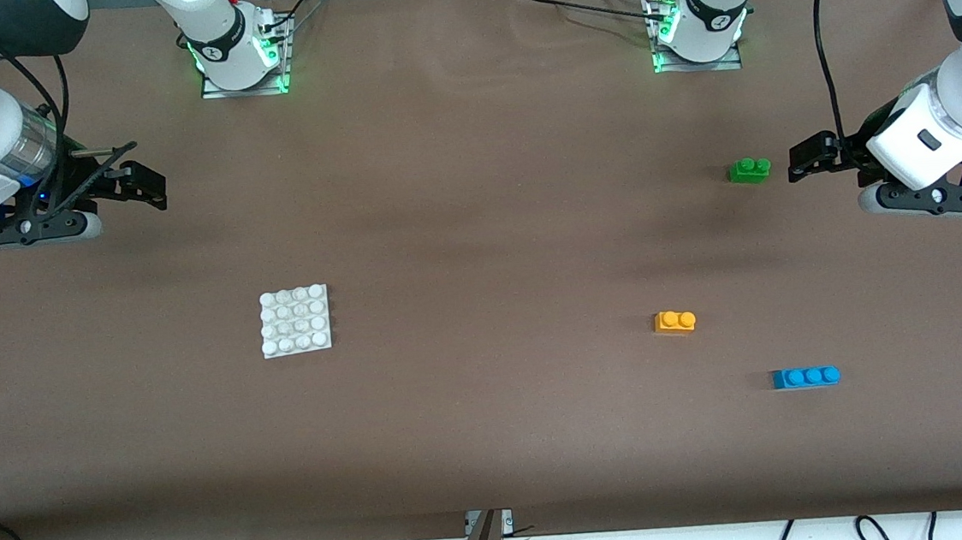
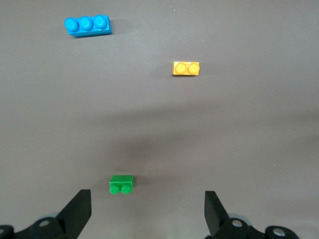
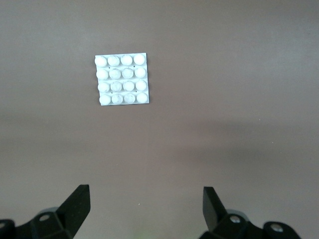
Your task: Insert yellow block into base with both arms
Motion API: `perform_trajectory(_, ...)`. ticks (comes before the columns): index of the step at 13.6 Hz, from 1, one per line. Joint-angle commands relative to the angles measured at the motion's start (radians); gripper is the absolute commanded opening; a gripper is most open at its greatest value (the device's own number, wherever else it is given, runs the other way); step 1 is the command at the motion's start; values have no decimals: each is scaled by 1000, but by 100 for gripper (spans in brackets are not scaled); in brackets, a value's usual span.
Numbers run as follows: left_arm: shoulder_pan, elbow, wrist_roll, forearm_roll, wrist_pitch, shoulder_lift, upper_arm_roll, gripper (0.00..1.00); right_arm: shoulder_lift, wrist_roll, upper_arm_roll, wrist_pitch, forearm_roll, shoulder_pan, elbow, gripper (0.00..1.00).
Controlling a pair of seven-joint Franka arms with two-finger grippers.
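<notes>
The yellow block (image 1: pixel 675 322) lies on the brown table toward the left arm's end; it also shows in the left wrist view (image 2: pixel 186 68). The white studded base (image 1: pixel 295 321) lies toward the right arm's end and shows in the right wrist view (image 3: pixel 122 79). My left gripper (image 1: pixel 807 157) is open and empty, up in the air beside the green brick. My right gripper (image 1: pixel 144 183) is open and empty, raised over bare table at the right arm's end. In the wrist views the left gripper (image 2: pixel 148 211) and the right gripper (image 3: pixel 146 209) show wide-spread fingers.
A green two-stud brick (image 1: pixel 750 170) lies farther from the front camera than the yellow block; it also shows in the left wrist view (image 2: pixel 121 184). A blue three-stud brick (image 1: pixel 805 377) lies nearer the front camera, also in the left wrist view (image 2: pixel 87 26).
</notes>
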Motion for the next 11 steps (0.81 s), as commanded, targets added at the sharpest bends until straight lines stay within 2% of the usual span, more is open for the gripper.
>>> perform_trajectory(1,-2,16,6,18,-10,-2,0,100,-8,9,5,-10,-6,-5,1,100)
perform_trajectory(11,-2,16,6,20,-10,-1,0,100,-8,10,5,-2,-6,-5,-10,100)
